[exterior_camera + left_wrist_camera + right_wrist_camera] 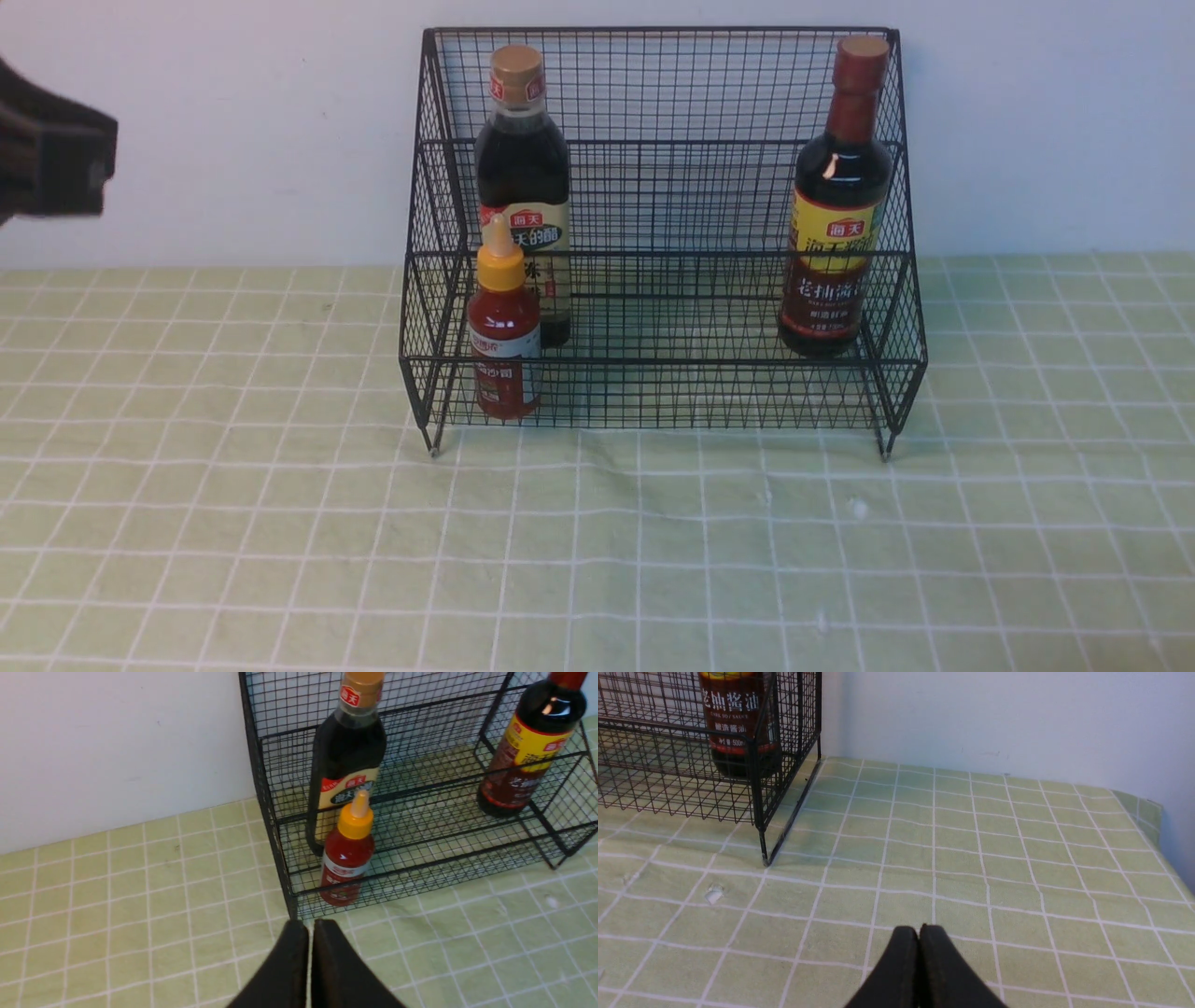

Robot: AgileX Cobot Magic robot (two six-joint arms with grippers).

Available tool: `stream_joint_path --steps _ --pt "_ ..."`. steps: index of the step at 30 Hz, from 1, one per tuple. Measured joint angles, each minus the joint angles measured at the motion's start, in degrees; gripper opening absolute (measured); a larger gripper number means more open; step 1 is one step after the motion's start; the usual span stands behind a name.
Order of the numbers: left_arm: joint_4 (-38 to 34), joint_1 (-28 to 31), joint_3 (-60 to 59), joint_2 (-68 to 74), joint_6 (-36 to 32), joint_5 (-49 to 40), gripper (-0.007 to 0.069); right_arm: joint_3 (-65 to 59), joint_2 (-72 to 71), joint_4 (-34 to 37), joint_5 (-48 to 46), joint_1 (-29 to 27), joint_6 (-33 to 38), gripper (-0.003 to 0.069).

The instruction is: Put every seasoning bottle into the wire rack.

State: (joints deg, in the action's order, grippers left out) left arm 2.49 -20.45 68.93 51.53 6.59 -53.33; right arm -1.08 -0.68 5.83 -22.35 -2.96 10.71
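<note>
The bench [233, 560] is covered by a light green cloth [653, 560] printed with a grid of white lines. Small white specks [857, 509] lie on the cloth. A plain white wall [233, 131] stands directly behind the bench.

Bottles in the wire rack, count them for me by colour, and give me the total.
Dark bottles: 2, the gold-capped bottle and the red-capped bottle
Red bottles: 1, the small red bottle with the yellow nozzle
Total: 3, all standing inside the wire rack
</note>
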Motion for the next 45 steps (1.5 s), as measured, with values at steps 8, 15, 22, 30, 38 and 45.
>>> stream_joint_path --steps 8,15,22,30,38,45 --pt "-1.93 0.0 -12.22 -11.89 -0.09 0.69 -0.0006 0.0 0.0 0.0 0.0 0.0 0.0 -0.0012" --pt "-3.2 0.0 -13.38 -16.88 0.17 -0.96 -0.0006 0.0 0.0 0.0 0.0 0.0 0.0 -0.0012" --pt "-3.2 0.0 -14.53 -21.4 -3.78 1.65 -0.0006 0.0 0.0 0.0 0.0 0.0 0.0 -0.0012" --pt "-4.98 6.82 -36.89 -36.55 -10.12 22.16 -0.0006 0.0 0.0 0.0 0.0 0.0 0.0 -0.0012" --pt "-5.05 15.73 -65.44 -51.57 -9.44 37.47 -0.0006 0.0 0.0 0.05 0.0 0.0 0.0 -0.0012" --pt "-3.93 15.89 -70.59 -52.18 -9.33 37.21 -0.0006 0.0 0.0 0.38 -0.05 0.0 0.0 -0.0012"
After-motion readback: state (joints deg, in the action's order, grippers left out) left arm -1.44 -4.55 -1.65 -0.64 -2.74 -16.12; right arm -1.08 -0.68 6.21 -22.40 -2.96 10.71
